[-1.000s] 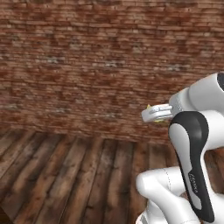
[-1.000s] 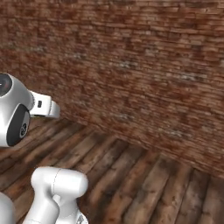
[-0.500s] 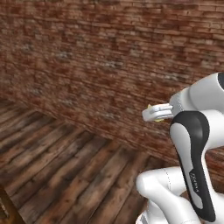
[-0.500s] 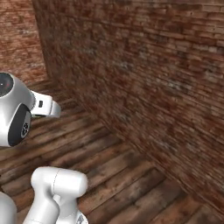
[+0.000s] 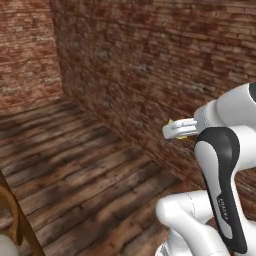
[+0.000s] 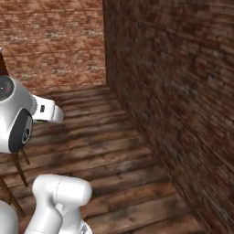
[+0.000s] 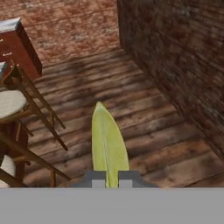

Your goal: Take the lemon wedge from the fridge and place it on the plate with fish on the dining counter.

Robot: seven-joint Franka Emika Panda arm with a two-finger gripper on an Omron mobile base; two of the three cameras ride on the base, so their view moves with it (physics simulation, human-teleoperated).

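Gripper: two-finger gripper pinched almost shut on the tiny yellow-green lemon wedge, its small dark finger tips rising at the bottom of the hand view on either side of the fruit.

Lemon wedge: pale, pointed sliver held between the tips, its long axis running straight out ahead of the hand, narrow end foremost; in the left base view a speck of yellow peeps from beside the white hand.

Arm: white Franka arm with dark joints held high and tucked near its own body, hand pointing level over the floor, not down toward any surface.

Surroundings: rough red-brown brick wall close on the right side, meeting a second brick wall in a corner ahead; dark wooden plank floor below.

Landmarks: wooden stools with pale cushioned seats and a red-brown wood cabinet with a pale marble top at the left edge of the hand view.

Bearing: judged from the stools, the dining counter lies off to the left of the wedge's line of travel, well apart from it; the red-rimmed plate cannot be made out.

Stage: carrying leg, by the look of it; the wedge is out of the fridge and secure, not yet delivered.

Next move calls for: a swing leftward toward the stools before any lowering.
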